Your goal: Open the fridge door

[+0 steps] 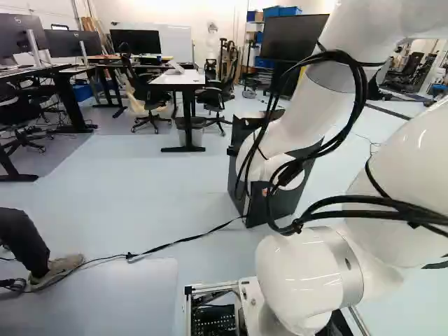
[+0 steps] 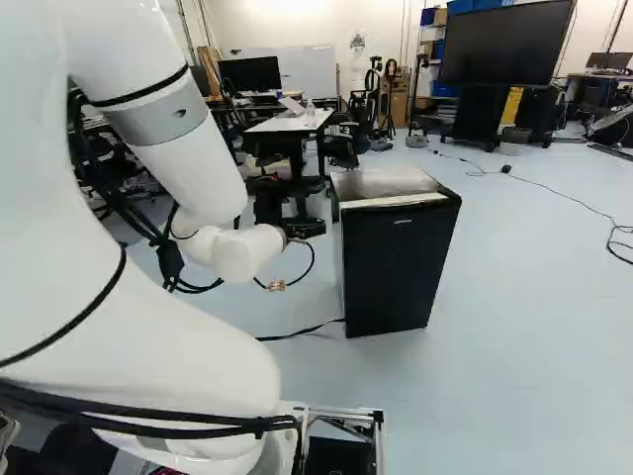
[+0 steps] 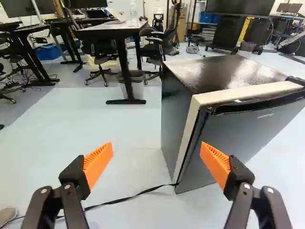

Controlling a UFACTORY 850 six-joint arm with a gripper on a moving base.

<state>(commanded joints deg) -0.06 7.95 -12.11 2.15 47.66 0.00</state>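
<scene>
Black-topped compact fridge [image 3: 221, 71], standing upright on the floor [image 3: 119, 124], ahead of the gripper [image 3: 156, 149] and mostly off beyond one finger. Its door [image 3: 250, 131] appears closed against the pale front frame [image 3: 189, 131]. The nearer of the two orange pads [image 3: 217, 162] overlaps the door's lower face in the wrist view; contact cannot be confirmed.

Fingers: spread wide, nothing held between them.

Handling, as judged: the door is rigid and of moderate weight, likely free-swinging once released, with a seal that resists first and then gives suddenly. Its face looks smooth and offers the pads little purchase; a flat push or pinch there would probably slip. The cabinet is small and could slide or twist if pulled hard. Fragility is low, though the edge trim may scuff.

Recommended hold: the recessed lip [image 3: 259, 104] along the door's top, at the end nearer the fingers, or the upright edge just below it. The black fitting [image 3: 296, 80] at the far top corner suggests the hinge; pull well away from it.

Outward: a black cord [image 3: 138, 194] crosses the floor beyond the gap between the fingers, a snag risk. A desk [image 3: 112, 32] and a bin [image 3: 136, 86] stand farther out.
</scene>
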